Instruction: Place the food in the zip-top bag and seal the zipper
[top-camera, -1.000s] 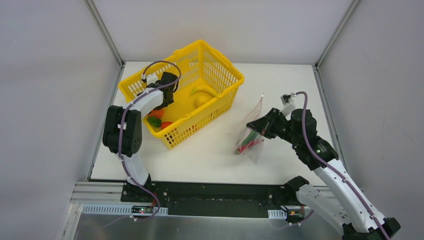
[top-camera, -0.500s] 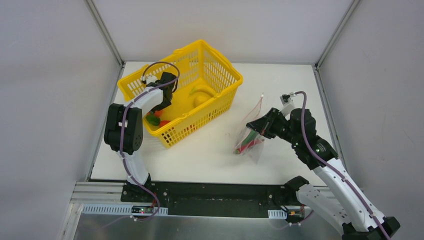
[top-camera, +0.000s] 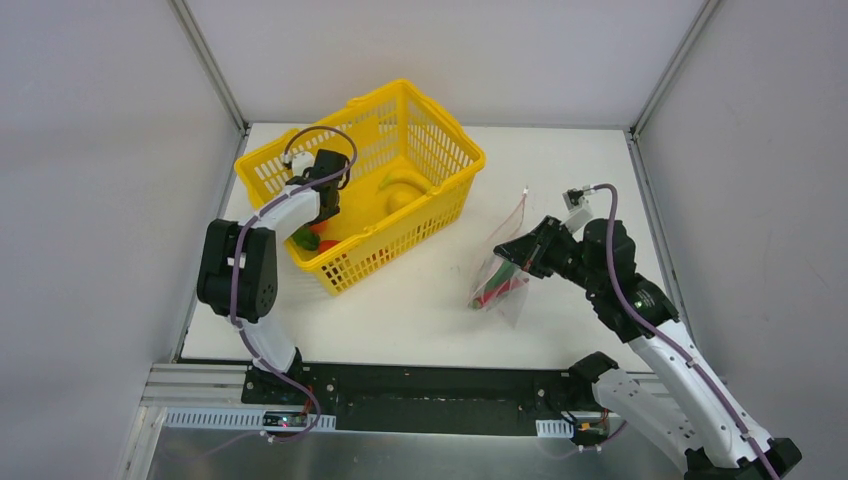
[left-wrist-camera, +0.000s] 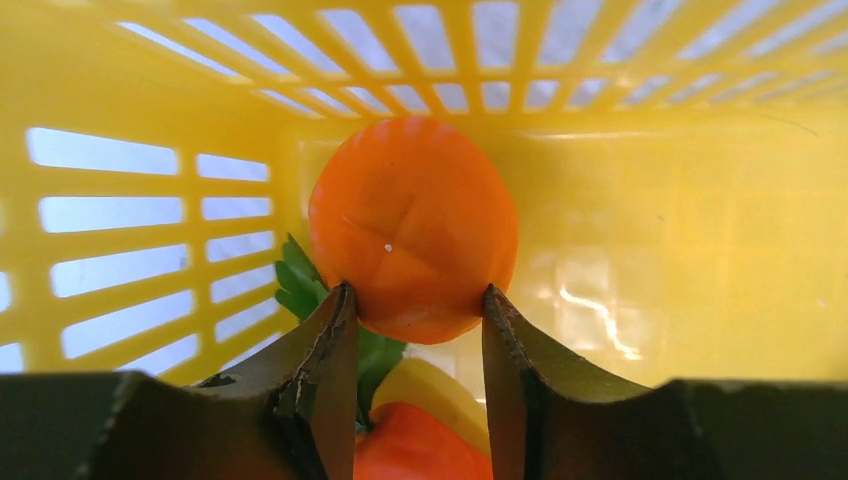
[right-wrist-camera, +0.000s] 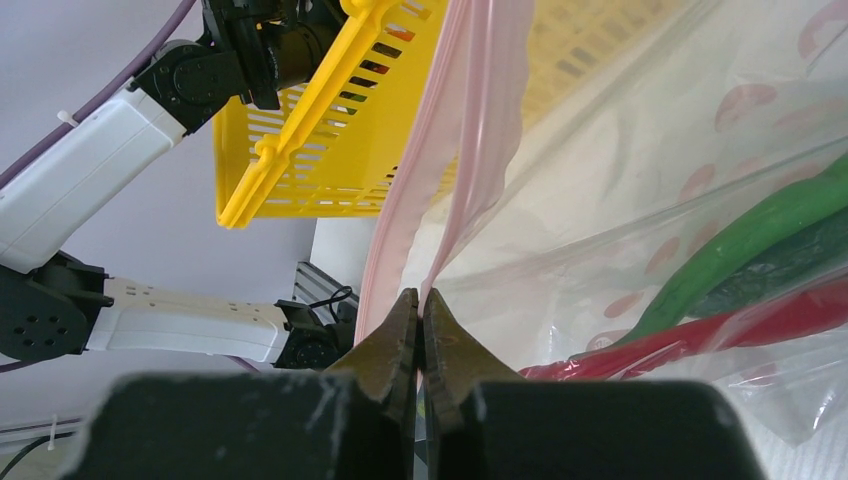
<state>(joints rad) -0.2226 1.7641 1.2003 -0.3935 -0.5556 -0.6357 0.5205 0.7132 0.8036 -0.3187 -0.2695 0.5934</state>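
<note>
Pale grey walls (top-camera: 100, 200) close in a white table (top-camera: 420, 320). A yellow basket (top-camera: 395, 250) sits at the rear left of the table, and the left arm reaches into its left end from above.

In the left wrist view, the left gripper (left-wrist-camera: 415, 300) is inside the basket. Its fingers (left-wrist-camera: 330, 350) touch the lower sides of a round orange fruit (left-wrist-camera: 410, 225), one on each side, clamped on it. The fruit lies in a corner of the basket, close against the mesh. A green leaf (left-wrist-camera: 298, 285) shows just beside it. A yellow piece (left-wrist-camera: 440, 385) and a red-orange one (left-wrist-camera: 410, 455) lie below, between the fingers. A lemon (top-camera: 403, 199) rests further right on the basket floor.

The bag (top-camera: 500, 275) is right of the table's centre, well apart from the basket and tilted, with one corner pointing up. The right gripper (right-wrist-camera: 420, 300) has its jaws pressed together on the edge of the pink zipper (right-wrist-camera: 470, 120). The two sides of the zipper gape apart above the gripper. Inside the bag lie a long green pepper (right-wrist-camera: 760, 235) and a red chili (right-wrist-camera: 720, 330), side by side behind the pink-dotted plastic.
</note>
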